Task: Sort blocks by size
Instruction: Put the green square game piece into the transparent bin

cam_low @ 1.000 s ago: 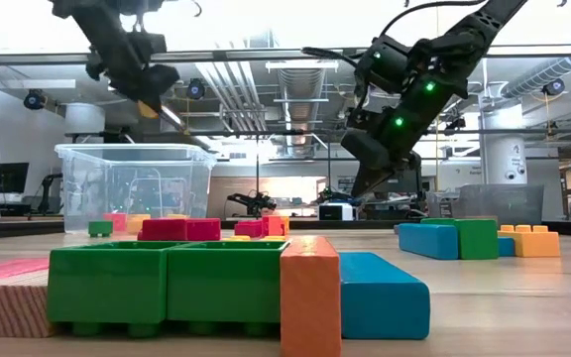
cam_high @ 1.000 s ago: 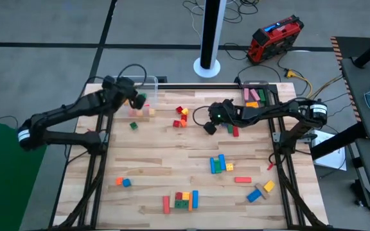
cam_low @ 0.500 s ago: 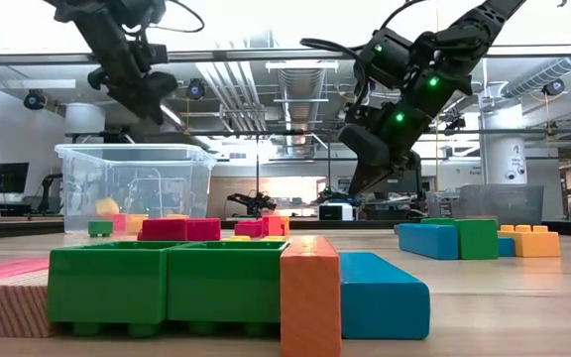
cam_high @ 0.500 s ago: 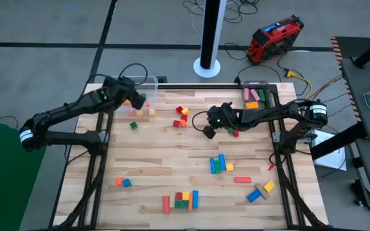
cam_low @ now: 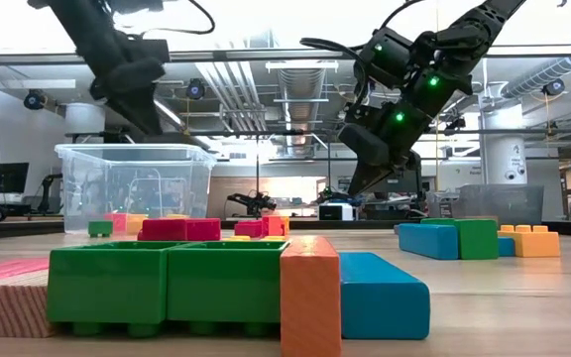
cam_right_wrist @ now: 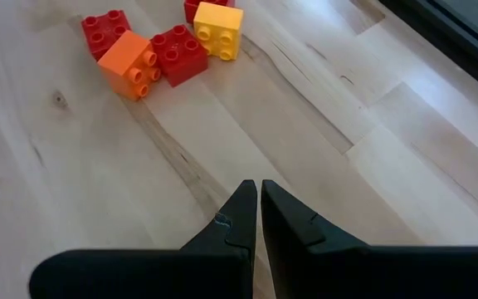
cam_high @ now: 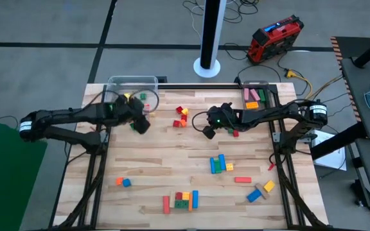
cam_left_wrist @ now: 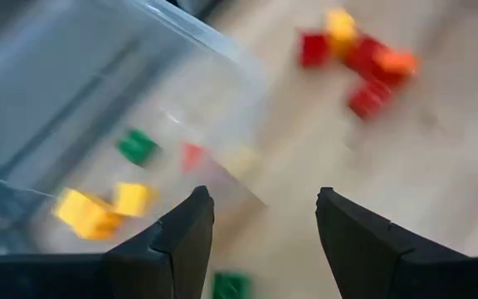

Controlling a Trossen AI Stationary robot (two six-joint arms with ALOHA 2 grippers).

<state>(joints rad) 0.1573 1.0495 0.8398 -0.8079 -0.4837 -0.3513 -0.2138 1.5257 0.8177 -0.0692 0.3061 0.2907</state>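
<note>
The left gripper (cam_high: 140, 122) has swung from above the tub (cam_high: 132, 83) to the table beside it, open and empty. The right gripper (cam_right_wrist: 258, 203) hovers shut, holding nothing, near the red, orange and yellow blocks (cam_right_wrist: 160, 41) — light, hard and smooth, best pinched across flat sides.

High view angled down over whole table (cam_high: 172, 154). Low view at tabletop level, close behind green blocks (cam_low: 167, 286), facing room. Wrist views angled down, near surface; right wrist shares red/orange/yellow cluster (cam_right_wrist: 160, 46) with high view (cam_high: 181, 117)
</note>
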